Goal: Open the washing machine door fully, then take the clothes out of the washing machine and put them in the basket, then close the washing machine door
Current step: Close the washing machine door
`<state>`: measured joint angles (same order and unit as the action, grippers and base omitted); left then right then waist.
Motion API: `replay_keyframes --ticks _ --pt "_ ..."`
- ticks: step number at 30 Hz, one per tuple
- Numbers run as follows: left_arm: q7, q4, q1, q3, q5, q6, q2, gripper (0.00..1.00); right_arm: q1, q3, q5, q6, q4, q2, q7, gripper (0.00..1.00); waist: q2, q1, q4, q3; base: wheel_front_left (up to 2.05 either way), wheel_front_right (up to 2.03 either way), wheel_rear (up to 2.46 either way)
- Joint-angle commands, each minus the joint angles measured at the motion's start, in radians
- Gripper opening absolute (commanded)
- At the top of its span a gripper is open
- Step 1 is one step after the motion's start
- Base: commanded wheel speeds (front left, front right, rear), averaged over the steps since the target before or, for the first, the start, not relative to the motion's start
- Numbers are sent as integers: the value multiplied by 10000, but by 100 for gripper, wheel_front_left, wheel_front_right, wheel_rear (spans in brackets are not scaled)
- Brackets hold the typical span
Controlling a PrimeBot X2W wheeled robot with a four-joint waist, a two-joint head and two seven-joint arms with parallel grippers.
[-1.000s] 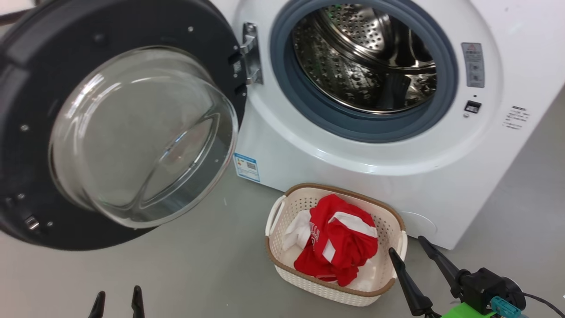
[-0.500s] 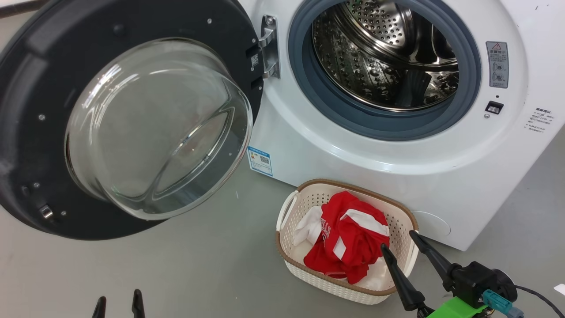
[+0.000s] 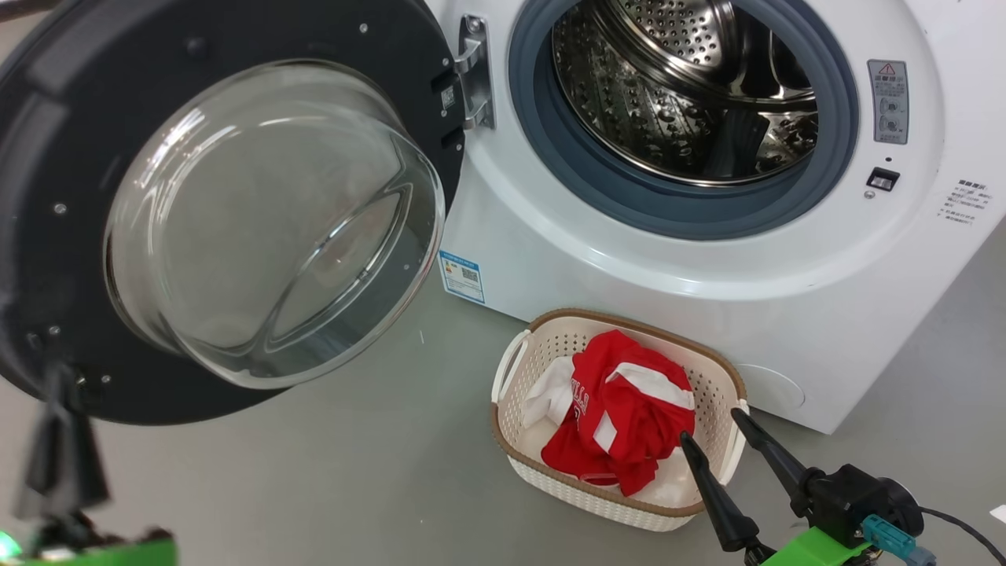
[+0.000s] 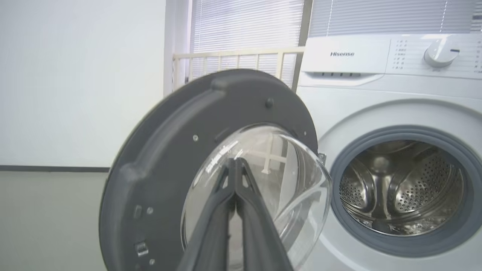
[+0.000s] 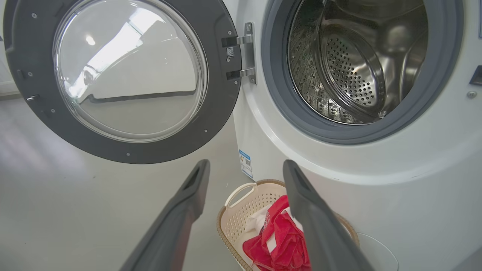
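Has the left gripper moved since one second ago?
Yes. The left gripper has gone up and to the left in the head view, now before the door's lower rim.

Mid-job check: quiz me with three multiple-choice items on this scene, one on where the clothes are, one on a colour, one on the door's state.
1. The clothes lie: A) on a chair B) in the basket C) on a shelf.
2. The basket's rim is: A) blue B) brown C) black.
3. The washing machine door is: A) shut B) open a crack C) swung wide open.
Answers: 1 B, red fabric sits inside the cream walls; 2 B, a brown woven-look band tops it; 3 C, its inner glass bowl faces the camera.
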<state>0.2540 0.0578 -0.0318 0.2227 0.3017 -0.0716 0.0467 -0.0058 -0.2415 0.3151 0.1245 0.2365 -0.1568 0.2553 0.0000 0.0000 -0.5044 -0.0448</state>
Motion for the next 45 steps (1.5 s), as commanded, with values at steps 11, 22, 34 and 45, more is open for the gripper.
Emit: replay_keyframes --ticks 11,22,34,45 --pt "78 -211 4595 2674 1549 -585 2745 0 -469 -271 -143 62 -265 -298 65 100 0 0 500 -706 0 0 0" --pt "78 -4877 6825 2379 3494 -589 5347 0 -655 -307 -183 62 -219 -356 65 100 0 0 740 -975 0 0 0" --pt "-3121 -9226 8585 1025 6925 -590 7061 0 -725 -322 -231 62 -209 -397 65 100 0 0 849 -1245 0 0 0" --pt "-7130 -10591 8976 561 8810 -590 7235 0 -793 -400 -263 62 -171 -451 65 100 0 0 876 -1370 0 0 0"
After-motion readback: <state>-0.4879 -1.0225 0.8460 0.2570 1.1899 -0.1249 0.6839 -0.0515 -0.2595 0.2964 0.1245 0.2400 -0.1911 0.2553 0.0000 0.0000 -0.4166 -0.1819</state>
